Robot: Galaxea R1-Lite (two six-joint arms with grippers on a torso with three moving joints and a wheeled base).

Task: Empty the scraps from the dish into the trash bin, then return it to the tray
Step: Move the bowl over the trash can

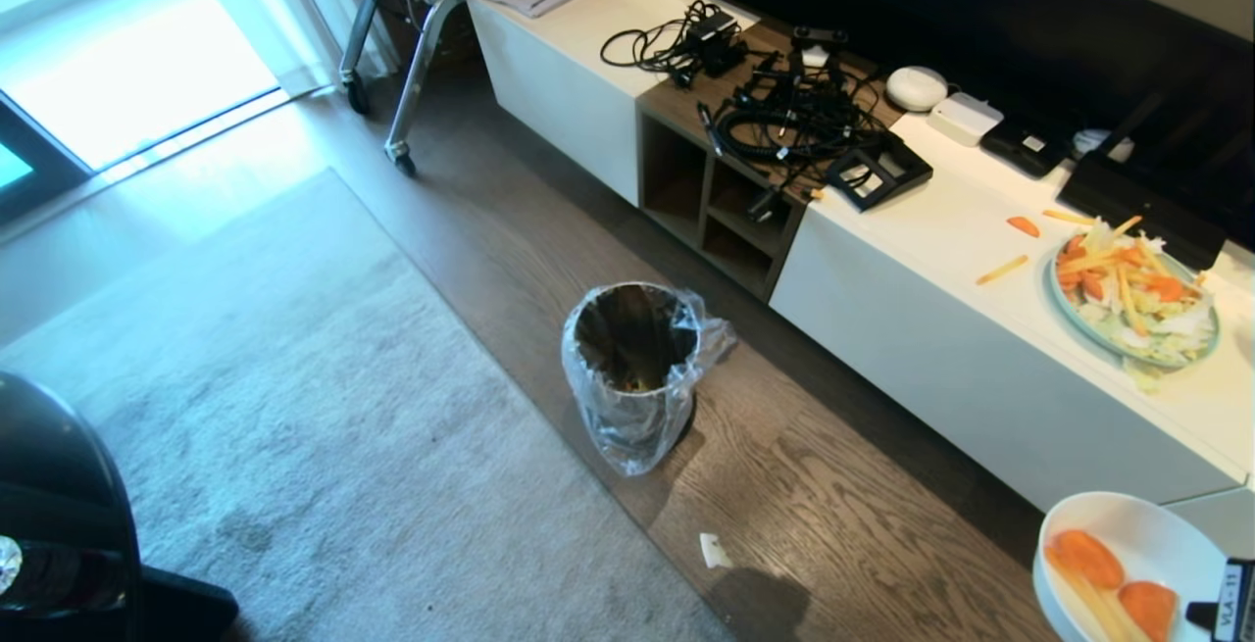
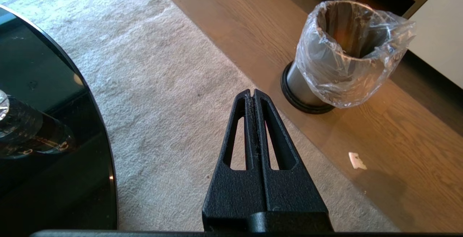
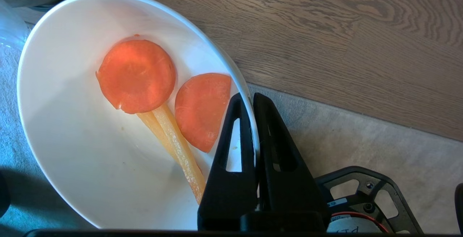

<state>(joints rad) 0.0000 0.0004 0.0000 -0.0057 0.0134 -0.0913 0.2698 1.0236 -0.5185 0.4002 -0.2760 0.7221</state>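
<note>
I read one label, "VLA-11", on a white sticker [image 1: 1229,603] on the right tool's mount at the head view's lower right corner. Nothing else is legible.

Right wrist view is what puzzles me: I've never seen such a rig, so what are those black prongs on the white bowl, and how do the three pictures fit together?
This is a wheeled robot with two arms. One picture comes from a camera on its head, looking down; the other two sit on each wrist, behind the fingers.

The black prongs are the right hand. It is shut on the rim of the dish, one finger inside and one outside. In the dish lie the scraps: orange carrot slices and pale yellow strips.

In the head view the dish shows at the lower right corner, above the wooden floor. The trash bin, lined with a clear bag, stands on the floor near the rug. A plate of food rests on the white cabinet.

The left hand is shut, holds nothing and hangs over the rug.
</note>
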